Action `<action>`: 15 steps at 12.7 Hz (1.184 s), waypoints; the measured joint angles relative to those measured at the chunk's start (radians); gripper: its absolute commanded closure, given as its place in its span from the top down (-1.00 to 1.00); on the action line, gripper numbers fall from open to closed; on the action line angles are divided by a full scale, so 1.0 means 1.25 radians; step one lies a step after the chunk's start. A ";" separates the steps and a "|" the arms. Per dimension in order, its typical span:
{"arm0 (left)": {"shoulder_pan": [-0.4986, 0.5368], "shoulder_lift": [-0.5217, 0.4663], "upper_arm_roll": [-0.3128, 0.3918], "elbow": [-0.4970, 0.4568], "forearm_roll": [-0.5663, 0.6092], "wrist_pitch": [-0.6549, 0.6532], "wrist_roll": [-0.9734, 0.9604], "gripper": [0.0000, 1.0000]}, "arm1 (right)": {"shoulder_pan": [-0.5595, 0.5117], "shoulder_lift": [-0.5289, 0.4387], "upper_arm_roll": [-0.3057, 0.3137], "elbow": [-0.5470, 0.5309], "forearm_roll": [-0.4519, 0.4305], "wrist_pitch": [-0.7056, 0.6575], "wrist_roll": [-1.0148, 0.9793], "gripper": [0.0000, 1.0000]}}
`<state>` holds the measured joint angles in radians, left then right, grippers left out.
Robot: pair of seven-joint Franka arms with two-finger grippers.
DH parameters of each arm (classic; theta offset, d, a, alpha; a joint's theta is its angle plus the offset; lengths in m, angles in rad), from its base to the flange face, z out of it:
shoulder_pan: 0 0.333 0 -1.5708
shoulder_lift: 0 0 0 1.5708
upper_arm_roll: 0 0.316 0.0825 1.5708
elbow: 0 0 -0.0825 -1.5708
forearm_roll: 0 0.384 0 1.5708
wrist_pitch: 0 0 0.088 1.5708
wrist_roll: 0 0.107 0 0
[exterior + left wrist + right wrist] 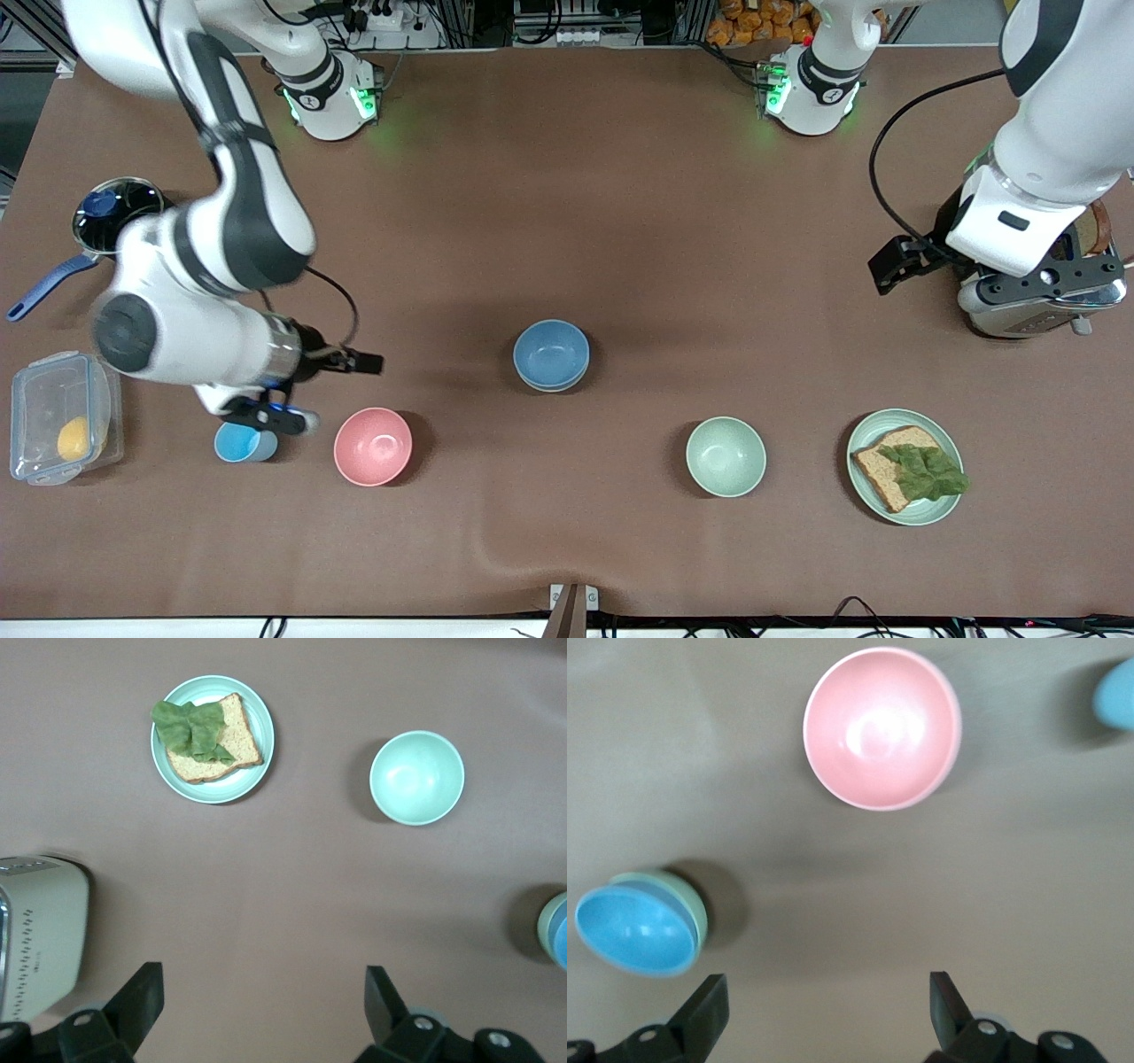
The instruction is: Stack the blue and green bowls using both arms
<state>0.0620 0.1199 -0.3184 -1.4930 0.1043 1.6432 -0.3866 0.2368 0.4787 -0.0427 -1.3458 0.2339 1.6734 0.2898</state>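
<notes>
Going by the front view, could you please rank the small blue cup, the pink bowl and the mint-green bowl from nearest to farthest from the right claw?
Measured from the right claw:
1. Pink bowl, beside the cup, toward the table's middle.
2. Small blue cup, a little farther from the claw.
3. Mint-green bowl, toward the left arm's end.

A pink bowl (373, 447) sits lower left of centre on the brown bench (638, 221), a sky-blue cup (237, 443) beside it. At far left stand a clear lidded box (60, 416) and a pot (111, 217). Lower right: a mint bowl (726, 456), a plate (943, 512) with bread (880, 465) and lettuce (926, 471). A toaster (1032, 306) stands at right.
</notes>
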 measured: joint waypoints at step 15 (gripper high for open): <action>-0.001 -0.052 0.106 0.002 -0.048 -0.142 0.289 1.00 | -0.177 -0.338 -0.003 -0.203 -0.123 -0.085 -0.361 1.00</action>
<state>0.0614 0.0552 -0.1862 -1.4907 0.0440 1.4663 -0.0252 0.0157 0.0562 -0.0469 -1.5998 0.0805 1.5673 -0.1613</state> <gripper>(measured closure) 0.000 0.000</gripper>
